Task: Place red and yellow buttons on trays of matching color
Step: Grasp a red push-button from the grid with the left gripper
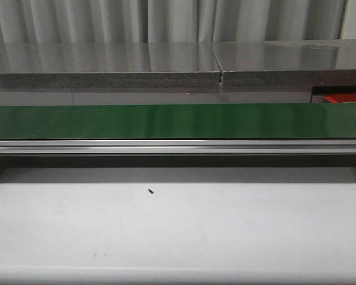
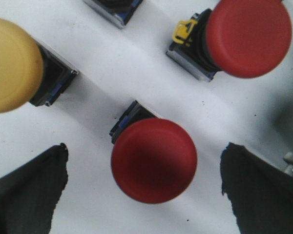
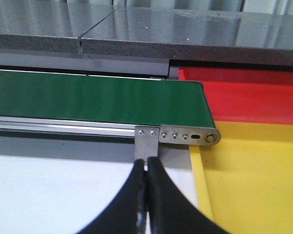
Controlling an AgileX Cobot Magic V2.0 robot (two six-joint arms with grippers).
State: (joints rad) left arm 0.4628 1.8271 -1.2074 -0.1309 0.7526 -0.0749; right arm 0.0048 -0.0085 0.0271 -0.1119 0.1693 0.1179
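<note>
Lying between my left fingers in the left wrist view: one red button, domed cap toward the camera, its dark square base poking out behind the cap. My left pincer is released, a dark finger on each side of the cap, neither one touching it.

Item two: a second red button, same type, with a yellow clip on its dark base; it sits apart from the first, on the same white surface.

Item three: one yellow button, cut off by the picture edge, dark base with a metal rim showing beside the cap.

Item four: the corner of a further base at the picture's edge; its cap colour I cannot tell.

Item five, right wrist view: my right pincer, clenched, fingers pressed together with nothing between them, above the white table.

Item six: yellow tray, just beside the end of the conveyor, its near rim meeting the white table.

Item seven: red tray, directly behind the yellow one and touching it, also at the conveyor's end.

Item eight: green conveyor belt on an aluminium rail, running across the front view; a sliver of the red tray shows at its right end. Grey slabs lie behind it. One small dark speck rests on the white table in front.
</note>
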